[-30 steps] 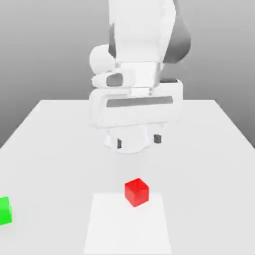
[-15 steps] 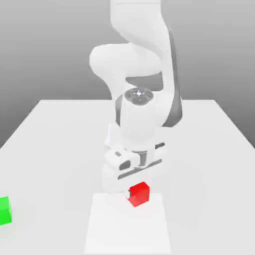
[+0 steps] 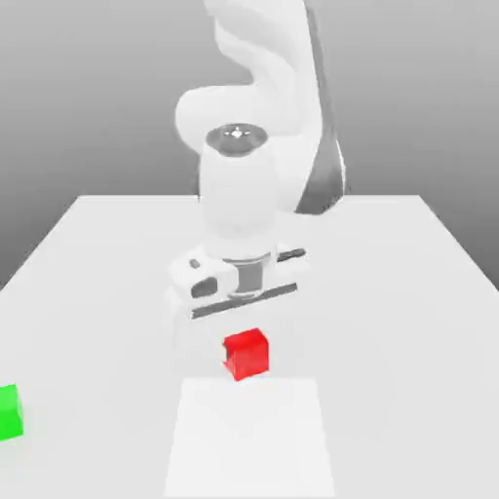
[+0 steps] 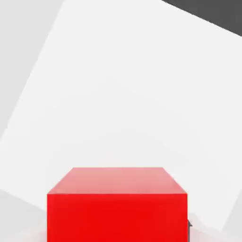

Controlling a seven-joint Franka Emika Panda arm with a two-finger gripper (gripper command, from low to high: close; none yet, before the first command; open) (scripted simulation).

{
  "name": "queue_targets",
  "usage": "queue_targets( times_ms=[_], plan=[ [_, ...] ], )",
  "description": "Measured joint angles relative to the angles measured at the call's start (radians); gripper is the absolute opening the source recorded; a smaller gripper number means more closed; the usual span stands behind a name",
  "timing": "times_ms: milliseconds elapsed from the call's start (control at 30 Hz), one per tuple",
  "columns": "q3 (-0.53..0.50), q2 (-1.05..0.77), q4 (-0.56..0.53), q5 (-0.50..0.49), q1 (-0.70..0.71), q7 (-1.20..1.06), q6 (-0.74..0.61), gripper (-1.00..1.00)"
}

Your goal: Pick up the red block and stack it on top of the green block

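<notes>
Exterior view: the small red cube (image 3: 246, 353) is pinched by the hand (image 3: 244, 336), lifted; carrying is judged next toward the green cube (image 3: 9, 411), well apart.

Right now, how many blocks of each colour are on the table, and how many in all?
Red block: 1
Green block: 1
Total: 2 blocks
</notes>
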State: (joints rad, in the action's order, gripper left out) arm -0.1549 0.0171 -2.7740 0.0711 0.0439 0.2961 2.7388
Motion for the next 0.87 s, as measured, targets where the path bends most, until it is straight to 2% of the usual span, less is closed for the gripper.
queue_targets(
  times_ms=[133,367,500,533,733,867],
  plan=[
    [-0.048,-0.083,0.142,0.037,0.135,0.012,-0.068,-1.0],
    [-0.187,-0.214,0.385,0.064,0.29,0.059,-0.173,-1.0],
    [-0.159,-0.341,0.421,0.143,0.342,0.01,-0.086,-1.0],
    [-0.146,-0.369,0.424,0.161,0.353,-0.003,-0.063,1.0],
    [-0.14,-0.383,0.426,0.17,0.358,-0.009,-0.051,1.0],
    [-0.178,-0.285,0.419,0.1,0.332,0.041,-0.135,1.0]
  ],
)
